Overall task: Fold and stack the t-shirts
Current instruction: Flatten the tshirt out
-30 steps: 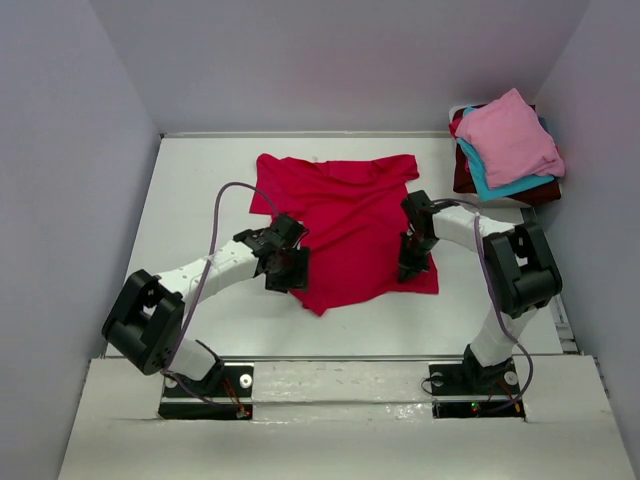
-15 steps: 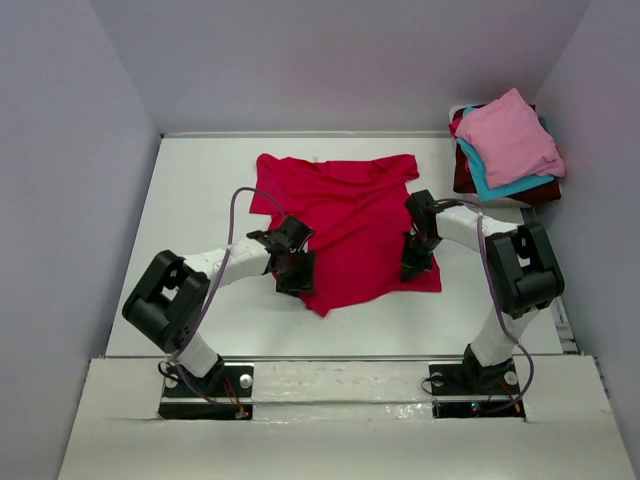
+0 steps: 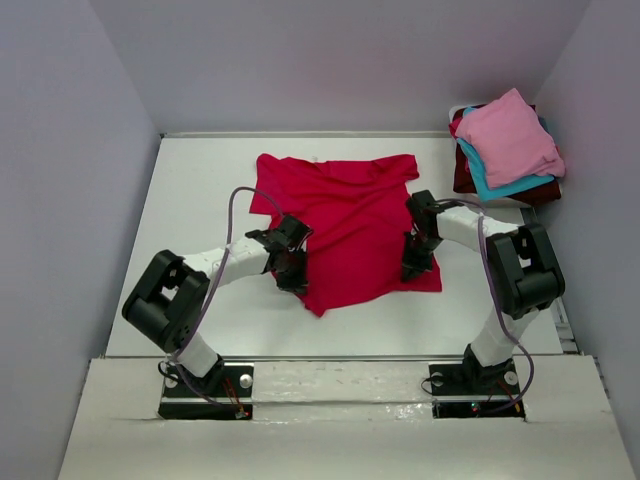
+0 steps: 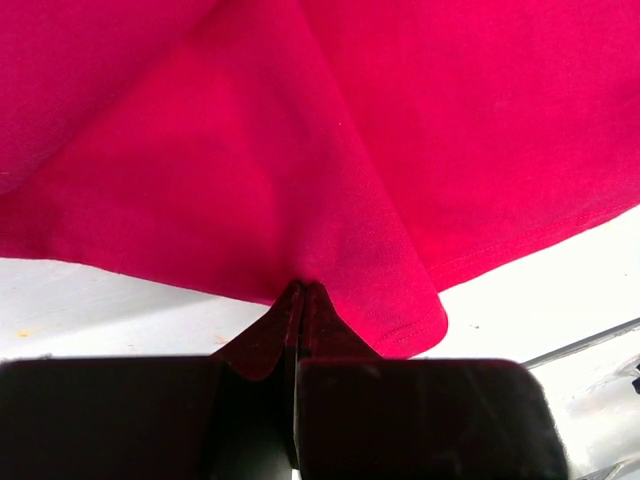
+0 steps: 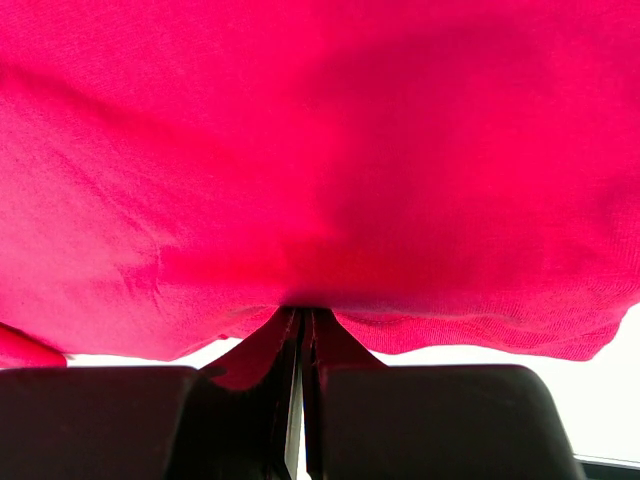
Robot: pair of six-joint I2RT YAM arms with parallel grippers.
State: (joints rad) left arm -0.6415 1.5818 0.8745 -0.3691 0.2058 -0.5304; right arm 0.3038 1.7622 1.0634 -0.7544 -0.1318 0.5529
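While clamped on cloth: left gripper (image 4: 302, 290) at near-left hem of red t-shirt (image 3: 350, 215), jaws together, fold of fabric pinched between tips. Likewise right gripper (image 5: 300, 312), closed tight on near-right hem. Spread on white table (image 3: 190, 200), collar toward far wall. Far right corner: pink t-shirt (image 3: 510, 135) atop teal t-shirt (image 3: 492, 183) atop dark maroon t-shirt (image 3: 463, 176), well apart from both grippers.

Both clenched: left claw (image 3: 296, 283), right claw (image 3: 412, 270).
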